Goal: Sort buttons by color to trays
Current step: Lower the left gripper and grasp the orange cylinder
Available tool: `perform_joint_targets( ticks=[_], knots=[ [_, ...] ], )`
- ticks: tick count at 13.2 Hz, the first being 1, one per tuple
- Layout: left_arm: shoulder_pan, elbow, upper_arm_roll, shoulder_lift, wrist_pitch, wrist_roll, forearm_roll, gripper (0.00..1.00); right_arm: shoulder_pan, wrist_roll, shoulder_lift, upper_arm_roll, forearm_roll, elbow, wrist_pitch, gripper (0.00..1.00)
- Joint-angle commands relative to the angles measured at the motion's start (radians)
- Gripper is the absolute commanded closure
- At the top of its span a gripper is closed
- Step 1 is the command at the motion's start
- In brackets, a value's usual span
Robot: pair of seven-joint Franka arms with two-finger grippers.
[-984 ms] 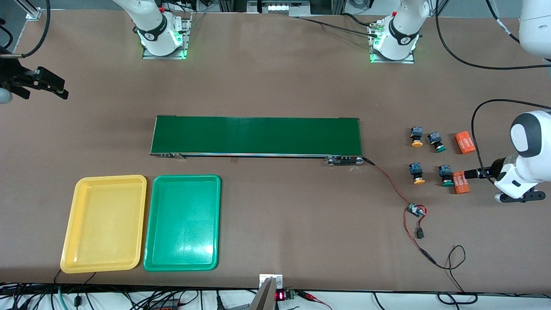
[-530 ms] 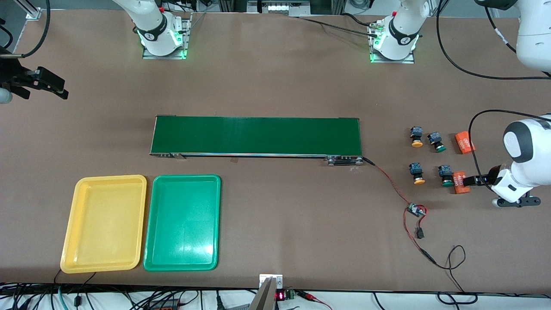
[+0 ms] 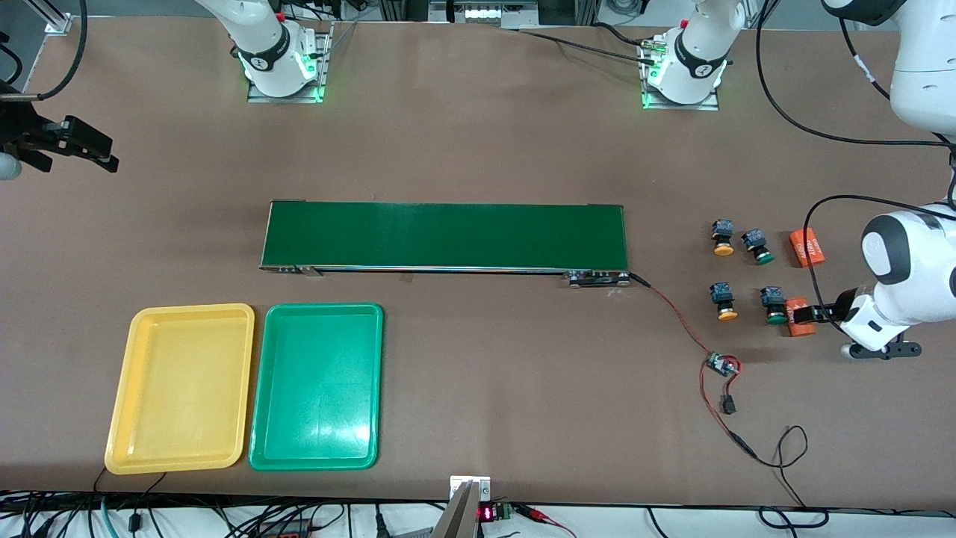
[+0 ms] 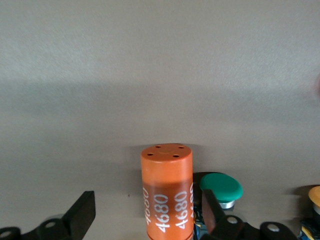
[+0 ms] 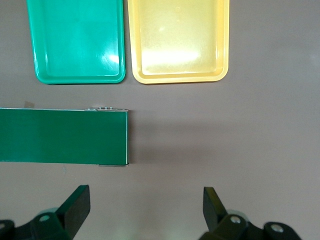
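Note:
Four buttons lie near the left arm's end of the table: a yellow-capped one (image 3: pixel 722 239) beside a green-capped one (image 3: pixel 759 246), and, nearer the camera, a yellow-capped one (image 3: pixel 723 301) and a green-capped one (image 3: pixel 773 306). The yellow tray (image 3: pixel 134 321) and green tray (image 3: pixel 272 317) lie empty side by side toward the right arm's end. My left gripper (image 3: pixel 808 317) is low and open, its fingers on either side of an orange cylinder (image 4: pixel 167 195), with the green cap (image 4: pixel 221 187) just beside it. My right gripper (image 5: pixel 145 197) is open and empty, high over the table, and waits.
A long dark-green conveyor belt (image 3: pixel 444 235) lies mid-table; its end shows in the right wrist view (image 5: pixel 62 136). A second orange cylinder (image 3: pixel 806 248) lies beside the farther buttons. A red-black cable with a small board (image 3: pixel 721 365) runs from the belt toward the front edge.
My left arm has moved toward the buttons, bringing its open fingers around the nearer orange cylinder. The buttons, trays and right arm have not moved.

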Motion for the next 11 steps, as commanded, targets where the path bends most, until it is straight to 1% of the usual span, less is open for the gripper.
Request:
perform_joint_targets(
  ticks=[1,5,8,9,10,11],
  knots=[
    [0.027,-0.015,-0.016,0.002,0.016,0.026,-0.008,0.08,0.000,0.002,-0.016,-0.002,0.012,-0.008,0.002,0.00],
    [0.032,-0.039,-0.019,0.013,0.016,0.026,-0.008,0.12,0.000,0.002,-0.016,-0.002,0.010,-0.008,0.002,0.00],
    [0.032,-0.041,-0.024,0.014,0.040,0.026,-0.008,0.20,0.000,0.002,-0.016,-0.002,0.010,-0.009,0.002,0.00],
    [0.032,-0.041,-0.024,0.014,0.042,0.026,-0.008,0.32,0.000,0.002,-0.016,-0.002,0.010,-0.009,0.002,0.00],
    [0.032,-0.041,-0.024,0.014,0.040,0.027,-0.008,0.49,0.000,0.002,-0.016,-0.002,0.010,-0.008,0.002,0.00],
    [0.032,-0.039,-0.024,0.013,0.040,0.028,-0.008,0.61,0.000,0.002,-0.016,-0.002,0.012,-0.008,0.002,0.00]
  ],
)
